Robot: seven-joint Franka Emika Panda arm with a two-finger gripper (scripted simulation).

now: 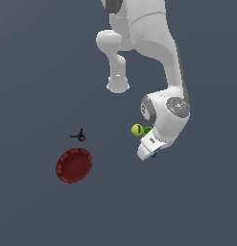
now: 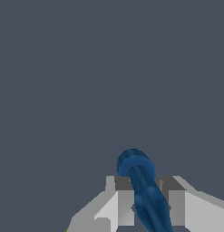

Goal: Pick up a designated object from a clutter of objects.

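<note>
The designated object is a small dark blue, elongated, lumpy item [image 2: 141, 181]. In the wrist view it lies between my two grey fingers [image 2: 126, 204], which press on its sides. In the exterior view only a blue bit of it [image 1: 154, 155] shows under my hand. My gripper [image 1: 148, 153] is low over the floor, shut on the blue item. The yellow-green ball [image 1: 136, 129] sits just beside my hand on the exterior view's left. The green cup [image 1: 148, 130] is mostly hidden behind my hand.
A dark red round plate [image 1: 74, 165] lies on the exterior view's left. A small black clamp with a red spot [image 1: 80, 137] sits just above it. The arm's white base [image 1: 118, 86] stands behind.
</note>
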